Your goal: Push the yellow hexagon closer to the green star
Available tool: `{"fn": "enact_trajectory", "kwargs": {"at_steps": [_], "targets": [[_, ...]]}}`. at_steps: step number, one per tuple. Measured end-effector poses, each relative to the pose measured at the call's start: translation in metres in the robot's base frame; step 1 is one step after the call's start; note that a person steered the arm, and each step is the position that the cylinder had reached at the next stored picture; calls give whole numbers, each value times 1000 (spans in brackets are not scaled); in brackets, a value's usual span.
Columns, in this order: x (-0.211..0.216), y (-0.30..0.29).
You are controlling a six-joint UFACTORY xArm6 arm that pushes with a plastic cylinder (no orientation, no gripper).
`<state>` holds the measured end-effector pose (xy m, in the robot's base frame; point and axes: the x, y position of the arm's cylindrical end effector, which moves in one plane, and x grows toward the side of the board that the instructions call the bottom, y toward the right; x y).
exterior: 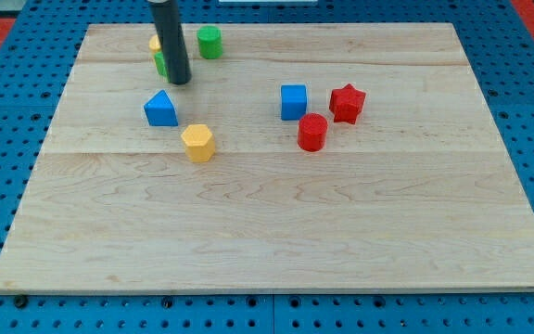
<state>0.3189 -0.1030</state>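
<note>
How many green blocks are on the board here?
2 visible: a green cylinder near the view's top, and a green block left of it, mostly hidden behind my tip. Others could be hidden.

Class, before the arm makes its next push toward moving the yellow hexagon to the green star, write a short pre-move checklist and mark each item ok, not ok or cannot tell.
1. Yellow hexagon in full view: ok.
2. Green star identified: cannot tell; a green block is mostly hidden behind the rod, another green block sits to its right.
3. My tip behind the hexagon for pushing: not ok; it is above it in the view, near the green blocks.
4. Blue block clear of the hexagon: ok, apart.
5. Red blocks away from path: ok.
</note>
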Motion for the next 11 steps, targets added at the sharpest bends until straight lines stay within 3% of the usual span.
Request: {"fn": "enact_trajectory", "kwargs": {"at_steps": [1, 2, 3, 4, 5, 11], "targets": [[67, 79], [151, 84], [174, 59], [134, 40], [122, 41], [139, 54]]}}
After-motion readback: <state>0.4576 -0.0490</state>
